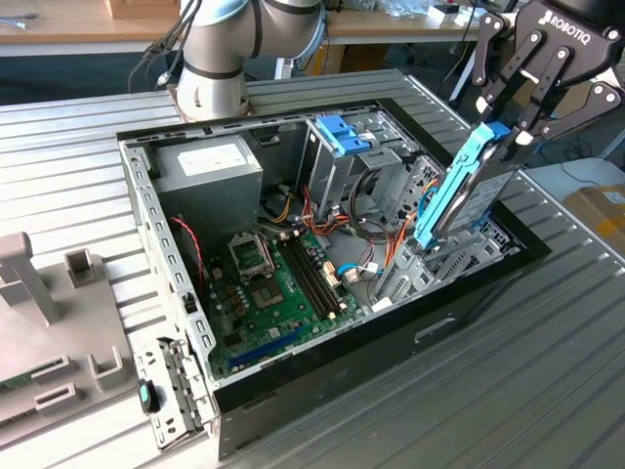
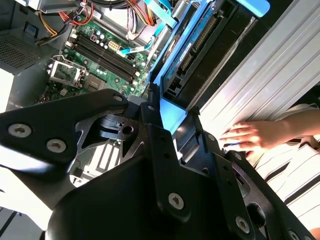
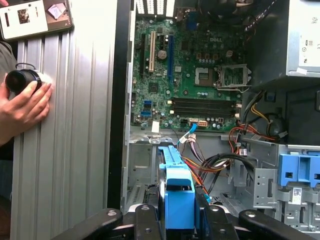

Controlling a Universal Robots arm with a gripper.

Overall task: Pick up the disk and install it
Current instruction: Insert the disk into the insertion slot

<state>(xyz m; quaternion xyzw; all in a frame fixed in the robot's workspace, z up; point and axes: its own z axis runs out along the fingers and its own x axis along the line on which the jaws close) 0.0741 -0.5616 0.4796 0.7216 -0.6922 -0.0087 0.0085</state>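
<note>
The pincer (image 1: pixel 508 137) is clamping the disk (image 1: pixel 467 191) by its top end, holding it tilted over the open computer case (image 1: pixel 322 366); the first wrist view is catching a hand (image 3: pixel 22 107) resting on the ribbed surface (image 3: pixel 75 125)

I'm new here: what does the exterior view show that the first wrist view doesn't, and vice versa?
Exterior view: the robot's silver-grey arm joint beyond the black computer case. First wrist view: a person's hand on a round black object beside the case. Both: the gripper shut on the flat grey metal disk with light-blue rail, and the green motherboard.
</note>
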